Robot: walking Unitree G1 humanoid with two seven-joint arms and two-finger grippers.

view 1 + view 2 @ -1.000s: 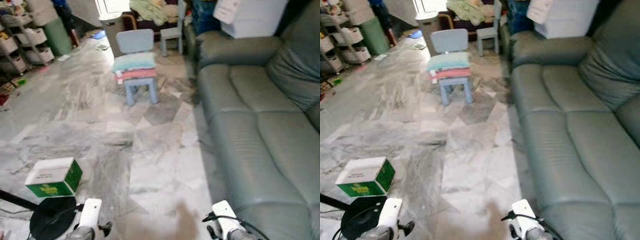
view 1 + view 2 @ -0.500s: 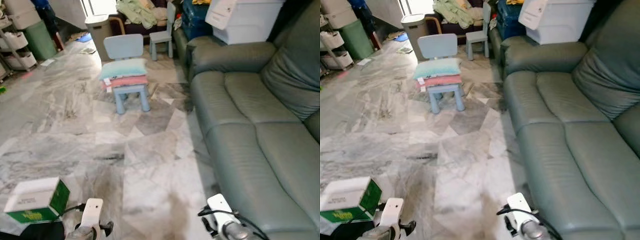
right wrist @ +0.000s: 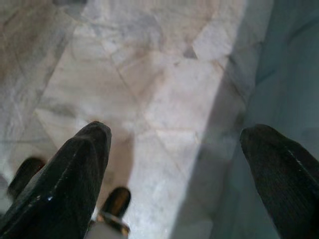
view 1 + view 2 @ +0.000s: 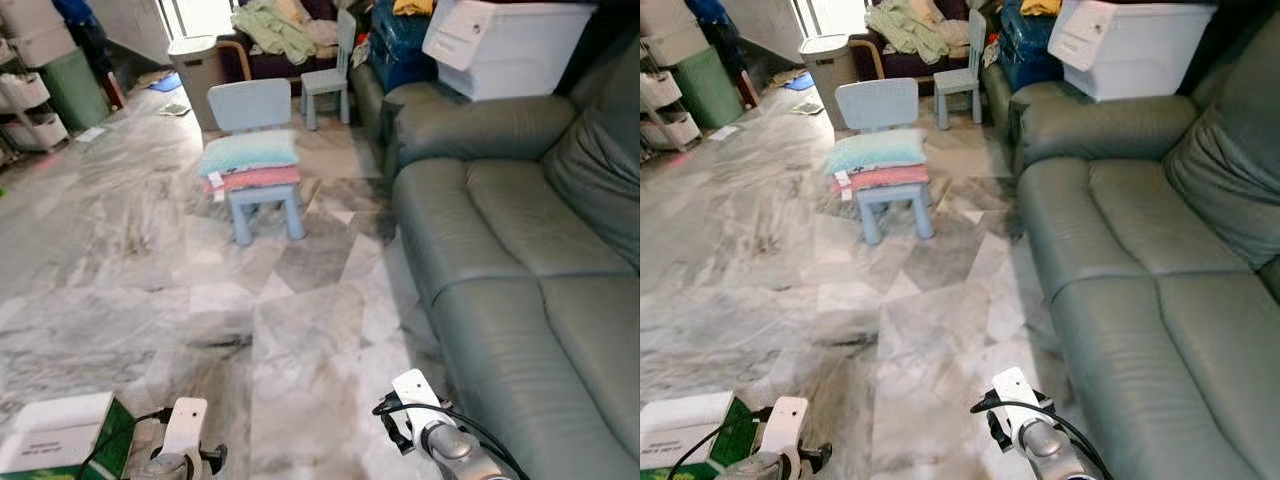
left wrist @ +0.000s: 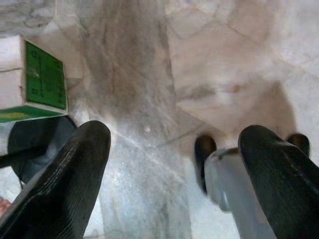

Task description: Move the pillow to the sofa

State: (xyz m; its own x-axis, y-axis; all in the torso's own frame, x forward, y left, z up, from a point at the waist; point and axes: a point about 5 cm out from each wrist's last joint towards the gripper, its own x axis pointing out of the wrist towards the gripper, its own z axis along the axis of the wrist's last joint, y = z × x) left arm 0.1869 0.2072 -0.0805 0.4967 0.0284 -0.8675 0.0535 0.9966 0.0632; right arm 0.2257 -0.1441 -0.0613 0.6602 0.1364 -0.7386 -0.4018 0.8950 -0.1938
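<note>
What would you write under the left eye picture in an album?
Two pillows stacked on a small blue chair, with the grey sofa waiting on the right.

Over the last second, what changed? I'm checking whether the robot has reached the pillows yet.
The camera and the right arm moved: the view shifted as the robot walked, and the green-and-white cardboard box slid toward the frame's lower left. The pale blue pillow still lies on the pink pillow atop the small blue plastic chair, beside the grey-green leather sofa. Both grippers hang open, holding nothing.

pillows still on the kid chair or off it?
On it. The light blue pillow lies on a pink pillow, both stacked flat on the small blue chair's seat, apart from the sofa.
</note>
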